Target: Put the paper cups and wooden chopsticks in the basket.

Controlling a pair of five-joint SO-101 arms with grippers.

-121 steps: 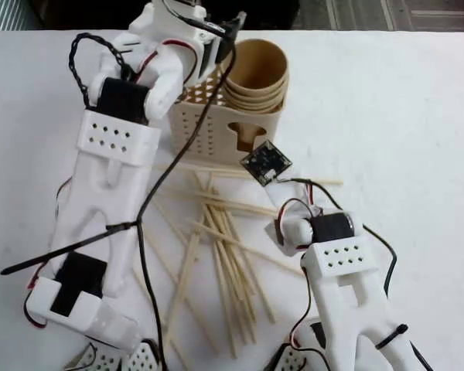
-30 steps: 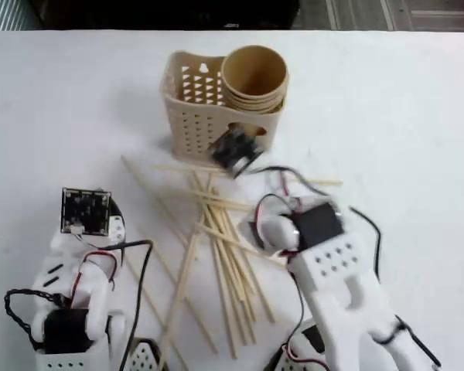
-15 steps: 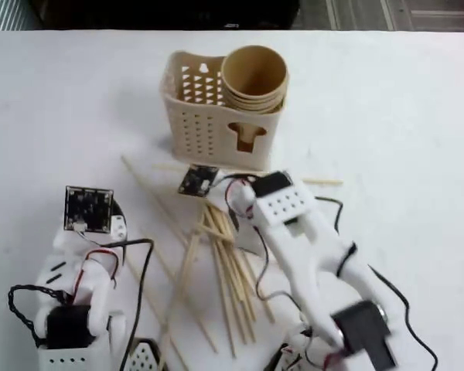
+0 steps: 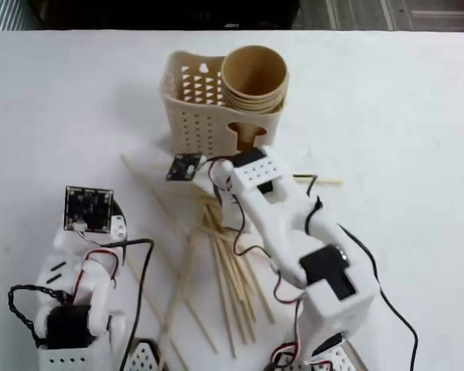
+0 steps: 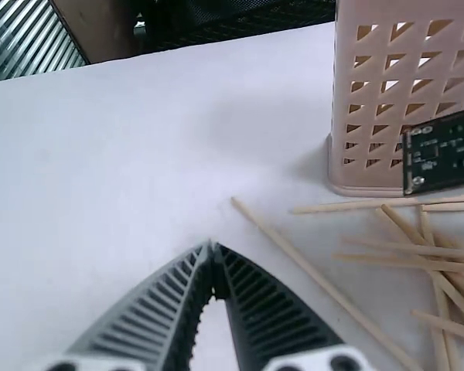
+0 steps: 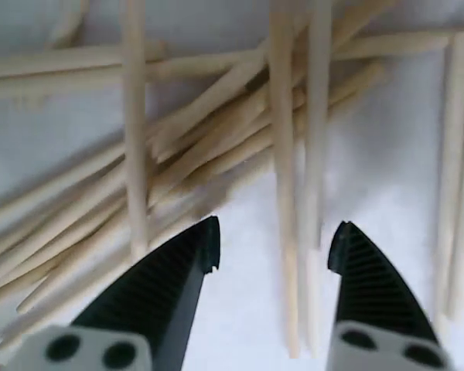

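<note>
Your high camera hangs over the surface [image 4: 402, 116] on the arms' side and looks steeply down, the basket [image 4: 193, 116] toward the far edge. Your left wrist camera sits low behind the left claw [image 5: 212, 255], looking at a shallow slant along the surface toward a corner of the basket, and shares that perforated wall and the nearest wooden chopsticks [image 5: 317, 278] with the high view. Your right wrist camera looks straight down past the right claw [image 6: 272, 236] from very near onto the pile of wooden chopsticks, the same pile you see mid-surface from above.
</note>
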